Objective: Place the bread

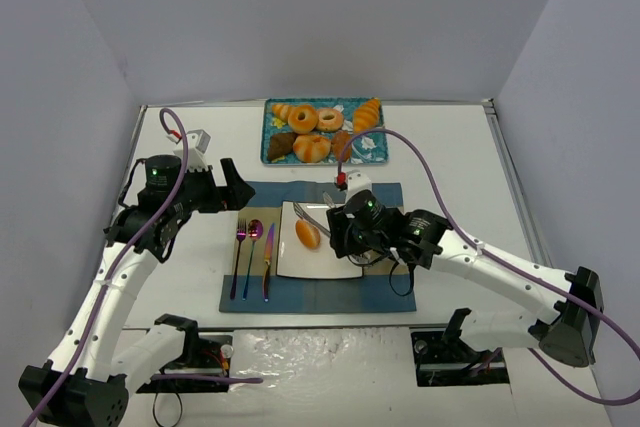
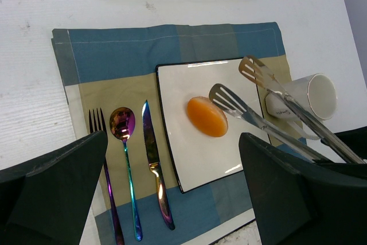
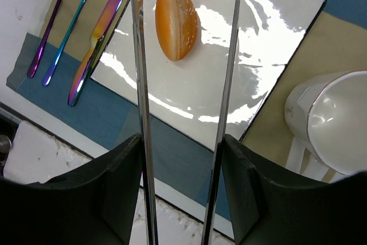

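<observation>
Top: bread (image 1: 308, 235) lies on the left half of the glossy white plate (image 1: 340, 262), long axis roughly near-to-far. Right gripper (image 1: 345, 230) is nearer, fingers clamped on steel tongs (image 1: 312, 215).
Left wrist: left gripper (image 2: 172, 142) fingers wide apart, empty. Slotted tong tips beside the bread, probably clear of it.
Right wrist: seeded oval bread sits ahead between the spread blades.
</observation>
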